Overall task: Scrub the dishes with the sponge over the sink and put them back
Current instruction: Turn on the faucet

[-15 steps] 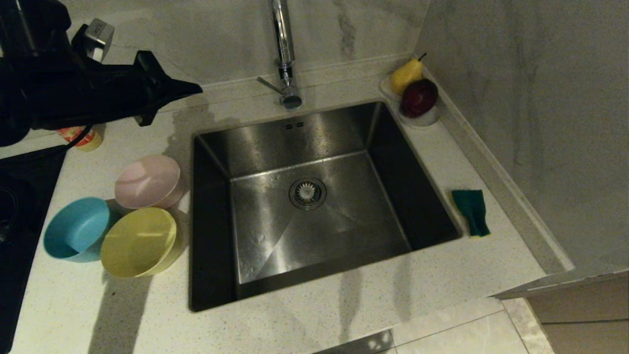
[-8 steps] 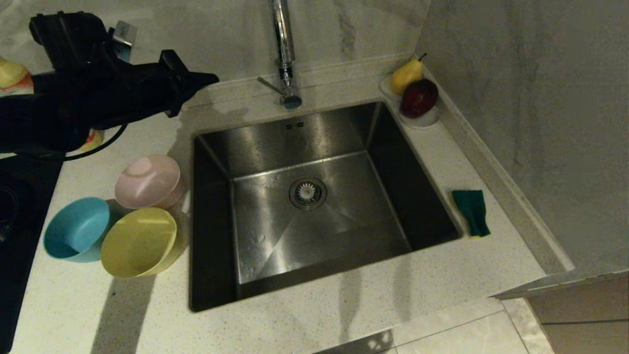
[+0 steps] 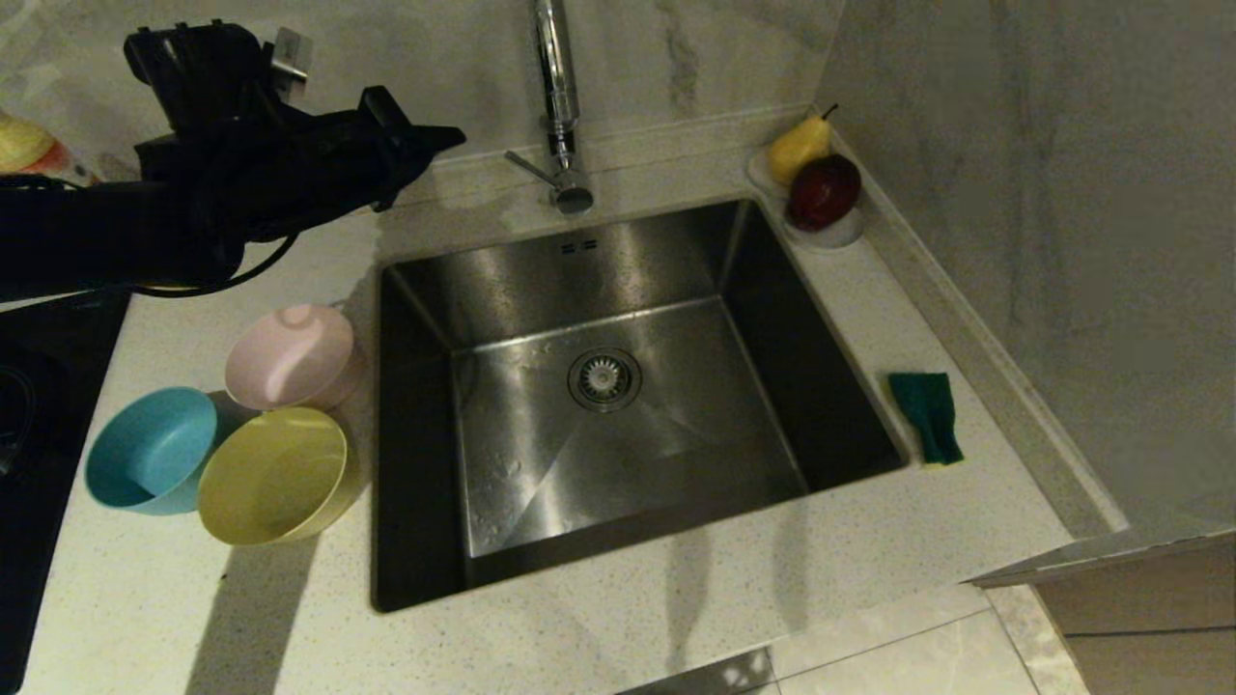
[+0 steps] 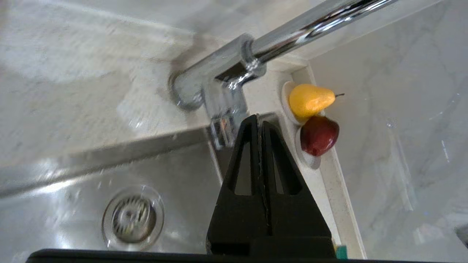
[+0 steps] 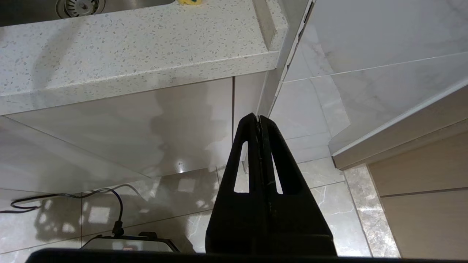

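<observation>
Vs a second ago: left arm has swung in from the far left edge toward the tap; left gripper (image 3: 449, 138) tip has shifted right and up, now over the back counter strip just left of the tall chrome tap (image 3: 558, 101). Yellow-and-red item that sat under the arm at the counter's left edge now shows above it. Bowls, sponge and fruit haven't moved.

Left gripper: fingers pressed flat together, clenched on nothing, pointing roughly level toward the tap. In the left wrist view the fingertips (image 4: 259, 118) line up against the tap base (image 4: 204, 91), above the sink's back rim.

Right gripper (image 5: 257, 117): also pinched closed and empty, parked low below the counter edge, pointing at the floor tiles. Not in the head view.

Small rectangular sponge, dark green face up on yellow foam (image 3: 927, 416): lying flat on the speckled white stone counter (image 3: 676, 618) just right of the large square brushed-steel sink (image 3: 618, 386), near its front right corner. Long axis runs front-to-back, roughly parallel to the sink's right edge.

Bowls sit in a cluster left of the sink, all upright: pale pink round plastic bowl (image 3: 290, 355) at the back, light blue bowl (image 3: 150, 461) and yellow bowl (image 3: 272, 475) in front, touching.

Small white dish (image 3: 838, 234) with a yellow pear (image 3: 798, 147) and dark red apple (image 3: 823, 191): back right corner.
</observation>
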